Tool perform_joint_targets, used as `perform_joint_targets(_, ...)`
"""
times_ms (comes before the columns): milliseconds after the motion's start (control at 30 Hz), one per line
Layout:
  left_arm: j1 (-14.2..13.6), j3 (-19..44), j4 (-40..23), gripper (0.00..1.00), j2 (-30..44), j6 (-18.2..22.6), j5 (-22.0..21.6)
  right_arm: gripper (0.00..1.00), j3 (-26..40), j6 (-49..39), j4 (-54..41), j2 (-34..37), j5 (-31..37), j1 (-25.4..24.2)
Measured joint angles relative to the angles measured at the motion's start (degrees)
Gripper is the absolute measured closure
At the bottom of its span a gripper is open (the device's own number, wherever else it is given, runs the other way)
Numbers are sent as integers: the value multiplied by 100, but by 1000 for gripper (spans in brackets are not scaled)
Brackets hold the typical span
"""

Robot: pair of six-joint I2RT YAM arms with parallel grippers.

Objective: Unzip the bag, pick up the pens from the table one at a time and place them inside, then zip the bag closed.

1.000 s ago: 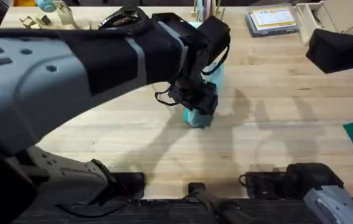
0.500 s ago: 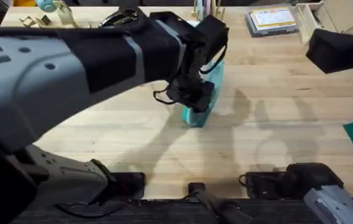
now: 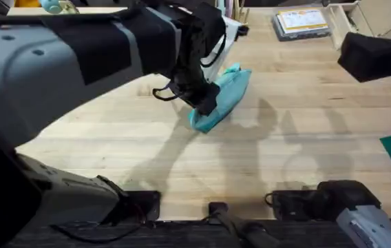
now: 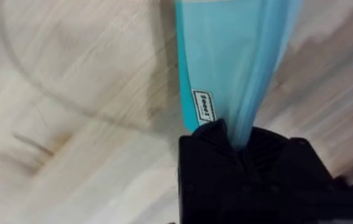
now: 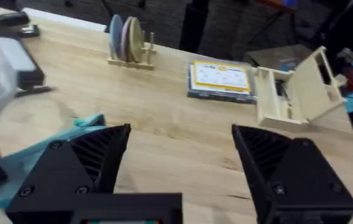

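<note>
Clamping one end of the bag (image 4: 229, 68), the left pincer (image 4: 238, 146) has its black fingers closed on the teal fabric, with a small white label just beside the grip. From above, the left pincer (image 3: 199, 100) sits at the near end of the bag (image 3: 226, 93), which lies slanted on the table (image 3: 305, 151) near the middle, its far end pointing toward the back. The right pincer (image 5: 176, 162) hovers well apart at the right side, fingers spread wide and holding nothing; in its wrist view the bag (image 5: 46, 152) shows low beside one finger.

The main risk appears to be that the grip is on loose cloth rather than on the zipper pull, which cannot be made out here. A tug would then likely drag or lift the whole bag instead of opening it, since nothing pins the other end. Thin fabric could also slip free of the fingers. No pen can be identified with confidence, so later picks remain uncertain.
</note>
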Motion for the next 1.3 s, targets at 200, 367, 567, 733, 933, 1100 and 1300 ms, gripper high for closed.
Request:
perform_joint_targets(200,-4,0,0,959,-1,1136,-25,3,0,0,-100,1,-810,0)
perform_joint_targets(367,-1,0,0,959,-2,1475,-42,3,0,0,-354,127,-1440,0)
perform_joint_targets(567,-1,0,1,959,0,1424,-42,5,0,2,-345,605,-1941,0)
perform_joint_targets(733,1,-2,88,959,-69,1240,-196,5,0,0,-41,1613,-2640,0)
perform_joint_targets(933,12,-2,167,958,-98,1218,-342,5,48,-242,184,2492,-3189,-5)
perform_joint_targets(1100,12,-4,266,958,-97,1218,-371,5,168,-511,361,3200,-3482,-11)
perform_joint_targets(1300,23,-9,975,958,-96,1221,-479,5,184,-836,787,3859,-3603,-11)
